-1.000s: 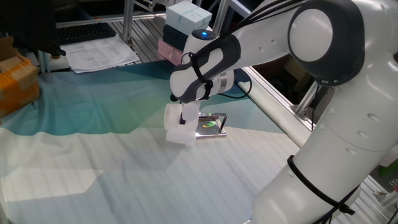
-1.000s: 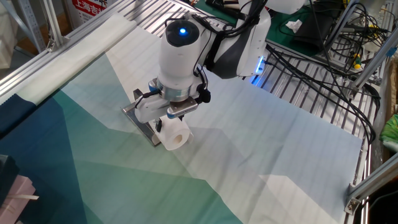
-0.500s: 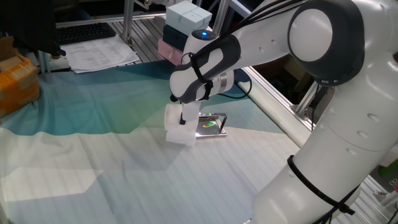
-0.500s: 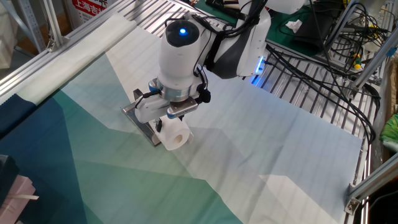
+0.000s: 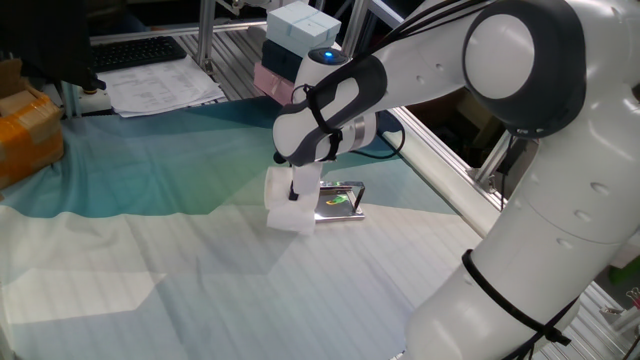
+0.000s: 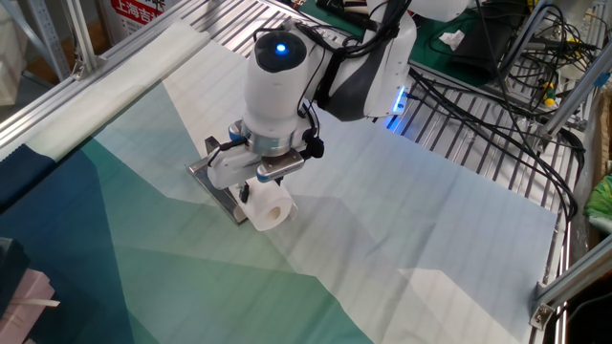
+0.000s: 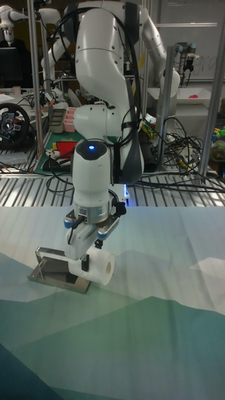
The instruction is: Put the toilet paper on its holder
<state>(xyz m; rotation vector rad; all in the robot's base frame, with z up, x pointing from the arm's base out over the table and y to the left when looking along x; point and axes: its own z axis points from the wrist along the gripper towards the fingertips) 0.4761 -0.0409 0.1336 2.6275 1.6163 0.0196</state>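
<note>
The toilet paper (image 5: 283, 207) is a white roll hanging just above the cloth, its hollow core facing sideways (image 6: 270, 212) (image 7: 101, 270). My gripper (image 5: 293, 193) comes down on it from above and is shut on it (image 6: 254, 188) (image 7: 88, 254). The holder (image 5: 341, 200) is a shiny chrome plate with a thin wire bar, lying flat on the cloth right beside the roll. In the other fixed view the holder (image 6: 221, 194) is partly hidden behind the gripper and roll. In the tall view the holder (image 7: 55, 273) lies left of the roll, and I cannot tell whether they touch.
White and pink boxes (image 5: 296, 46) stand stacked behind the arm, with papers (image 5: 162, 90) and a keyboard (image 5: 140, 50) at the back left. An orange package (image 5: 30, 125) sits at the left edge. Aluminium rails (image 6: 76, 91) border the teal-and-white cloth; cables (image 6: 497, 86) lie to the right.
</note>
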